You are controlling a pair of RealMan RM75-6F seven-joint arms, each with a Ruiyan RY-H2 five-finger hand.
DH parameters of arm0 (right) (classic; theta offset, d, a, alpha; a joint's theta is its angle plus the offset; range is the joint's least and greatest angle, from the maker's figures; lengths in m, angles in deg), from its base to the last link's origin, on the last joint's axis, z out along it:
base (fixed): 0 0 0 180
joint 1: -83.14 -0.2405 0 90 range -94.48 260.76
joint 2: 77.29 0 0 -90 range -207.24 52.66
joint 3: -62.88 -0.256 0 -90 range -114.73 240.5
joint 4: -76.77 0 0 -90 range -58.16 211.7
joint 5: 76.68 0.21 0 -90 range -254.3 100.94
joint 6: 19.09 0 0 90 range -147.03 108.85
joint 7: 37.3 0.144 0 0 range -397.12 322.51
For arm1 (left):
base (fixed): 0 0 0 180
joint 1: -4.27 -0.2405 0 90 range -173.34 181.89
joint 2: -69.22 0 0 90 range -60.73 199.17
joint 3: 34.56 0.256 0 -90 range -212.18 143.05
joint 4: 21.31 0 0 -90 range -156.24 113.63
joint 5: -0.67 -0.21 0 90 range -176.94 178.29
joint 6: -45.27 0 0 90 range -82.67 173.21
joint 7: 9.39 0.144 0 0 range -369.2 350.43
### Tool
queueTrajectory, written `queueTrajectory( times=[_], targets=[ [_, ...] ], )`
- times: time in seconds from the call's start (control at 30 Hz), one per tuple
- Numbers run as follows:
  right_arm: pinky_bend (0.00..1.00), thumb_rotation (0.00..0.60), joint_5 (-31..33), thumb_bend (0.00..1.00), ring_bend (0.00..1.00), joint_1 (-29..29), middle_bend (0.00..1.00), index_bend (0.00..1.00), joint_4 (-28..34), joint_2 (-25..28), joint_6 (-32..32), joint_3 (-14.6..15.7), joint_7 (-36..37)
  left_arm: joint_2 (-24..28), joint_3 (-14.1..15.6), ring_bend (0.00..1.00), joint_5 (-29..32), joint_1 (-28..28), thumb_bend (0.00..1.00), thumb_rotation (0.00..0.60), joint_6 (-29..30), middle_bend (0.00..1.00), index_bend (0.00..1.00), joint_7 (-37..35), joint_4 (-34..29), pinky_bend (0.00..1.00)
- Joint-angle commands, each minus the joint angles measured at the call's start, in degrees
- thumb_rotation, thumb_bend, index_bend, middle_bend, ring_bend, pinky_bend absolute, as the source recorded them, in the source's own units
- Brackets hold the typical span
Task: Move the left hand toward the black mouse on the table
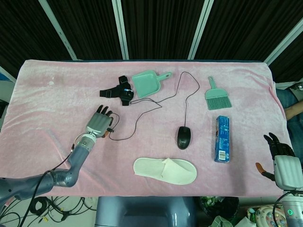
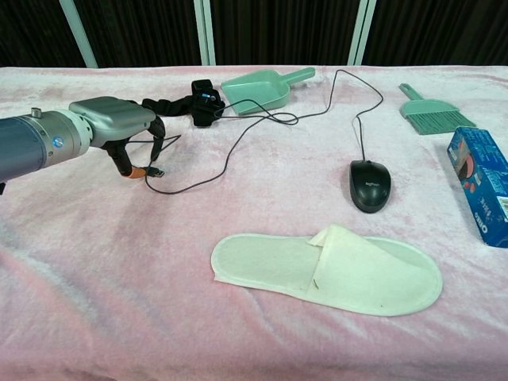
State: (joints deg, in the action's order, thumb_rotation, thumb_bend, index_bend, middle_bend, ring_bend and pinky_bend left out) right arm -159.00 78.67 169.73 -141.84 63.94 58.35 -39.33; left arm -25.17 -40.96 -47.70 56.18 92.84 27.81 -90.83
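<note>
The black mouse (image 1: 184, 137) (image 2: 370, 185) lies right of the table's middle, on the pink cloth (image 1: 52, 99). Its thin cable (image 1: 185, 97) loops toward the far edge and back leftward, ending in a plug (image 2: 156, 172). My left hand (image 1: 98, 124) (image 2: 119, 127) hovers over that plug, well to the left of the mouse, fingers apart and drooping, holding nothing. My right hand (image 1: 279, 158) hangs off the table's right edge, empty, with fingers spread; the chest view does not show it.
A white slipper (image 1: 164, 170) (image 2: 329, 270) lies near the front edge, below the mouse. A green dustpan (image 1: 147, 82) and a black strapped device (image 1: 118, 91) sit at the far centre-left. A green brush (image 1: 217, 97) and a blue box (image 1: 222, 138) lie right of the mouse.
</note>
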Motion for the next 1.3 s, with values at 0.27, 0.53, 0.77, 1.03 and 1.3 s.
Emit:
queueTrajectory(
  times=[0.27, 0.53, 0.77, 1.03, 1.3],
  targets=[
    [0.19, 0.600, 0.26, 0.15, 0.23, 0.02, 0.07, 0.13, 0.18, 0.11, -0.22, 0.01, -0.03, -0.64, -0.15, 0.00, -0.34, 0.16, 0.31, 0.600, -0.10, 0.17, 0.48, -0.66, 0.54, 0.00],
    [0.19, 0.600, 0.30, 0.15, 0.23, 0.04, 0.07, 0.13, 0.24, 0.13, -0.16, -0.05, -0.16, -1.02, 0.15, 0.00, -0.34, 0.14, 0.31, 0.600, -0.15, 0.17, 0.48, -0.45, 1.14, 0.00],
    [0.19, 0.600, 0.49, 0.15, 0.23, 0.06, 0.07, 0.13, 0.23, 0.07, -0.12, -0.17, -0.10, -1.61, 0.23, 0.00, -0.15, 0.23, 0.31, 0.600, -0.61, 0.17, 0.49, -0.54, 2.07, 0.00],
    [0.19, 0.600, 0.66, 0.15, 0.23, 0.11, 0.07, 0.13, 0.34, 0.07, -0.15, -0.23, 0.02, -2.09, 0.52, 0.00, -0.10, 0.26, 0.36, 0.600, -0.93, 0.18, 0.53, -0.31, 2.80, 0.00],
    [0.19, 0.600, 0.85, 0.15, 0.23, 0.12, 0.07, 0.13, 0.51, 0.14, -0.30, -0.27, 0.25, -1.24, -0.32, 0.00, -0.55, 0.06, 0.42, 0.600, 0.30, 0.18, 0.57, -1.08, 1.64, 0.00]
  ],
)
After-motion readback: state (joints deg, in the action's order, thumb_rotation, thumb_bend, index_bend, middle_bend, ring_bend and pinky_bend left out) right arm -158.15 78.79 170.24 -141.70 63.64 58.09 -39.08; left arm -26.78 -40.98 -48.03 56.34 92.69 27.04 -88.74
